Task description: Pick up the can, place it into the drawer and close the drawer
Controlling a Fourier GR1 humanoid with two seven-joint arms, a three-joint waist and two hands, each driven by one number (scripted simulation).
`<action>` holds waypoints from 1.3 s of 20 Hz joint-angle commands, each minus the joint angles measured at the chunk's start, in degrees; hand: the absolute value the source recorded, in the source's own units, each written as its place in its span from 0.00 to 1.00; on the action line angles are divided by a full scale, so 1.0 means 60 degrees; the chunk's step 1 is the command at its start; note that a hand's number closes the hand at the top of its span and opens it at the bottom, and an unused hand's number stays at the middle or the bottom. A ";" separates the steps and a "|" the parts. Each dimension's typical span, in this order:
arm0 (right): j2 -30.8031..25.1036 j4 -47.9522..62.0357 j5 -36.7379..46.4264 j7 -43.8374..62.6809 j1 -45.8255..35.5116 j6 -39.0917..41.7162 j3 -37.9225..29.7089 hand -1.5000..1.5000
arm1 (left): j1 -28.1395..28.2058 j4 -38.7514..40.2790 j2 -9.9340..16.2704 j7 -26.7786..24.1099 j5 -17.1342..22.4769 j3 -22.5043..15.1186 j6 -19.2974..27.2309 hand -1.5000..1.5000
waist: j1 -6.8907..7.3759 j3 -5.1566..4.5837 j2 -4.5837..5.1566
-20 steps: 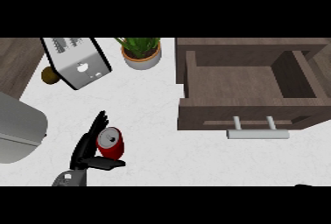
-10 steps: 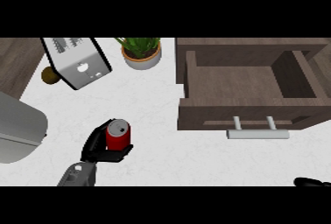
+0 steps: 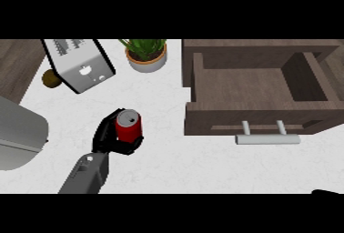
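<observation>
White marble counter (image 3: pixel 201 164), left hand (image 3: pixel 107 139) fingers curled round the red can (image 3: pixel 129 128) left of the open drawer (image 3: pixel 255 86), grasp made, carry, drop-in and closing all left, right hand (image 3: pixel 328 192) barely visible

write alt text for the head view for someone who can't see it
The robot's left hand is curled round an upright red metal can on the white marbled counter. To its right a dark wooden drawer with a silver bar handle stands open; a potted green plant sits behind.
</observation>
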 commanded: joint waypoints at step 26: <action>-0.0098 0.0012 0.0416 0.0102 -0.0461 -0.0213 -0.0056 0.00 | -0.4557 -0.3868 -0.0233 0.6250 0.1194 -0.1696 0.3646 1.00 | 0.0022 0.0006 -0.0021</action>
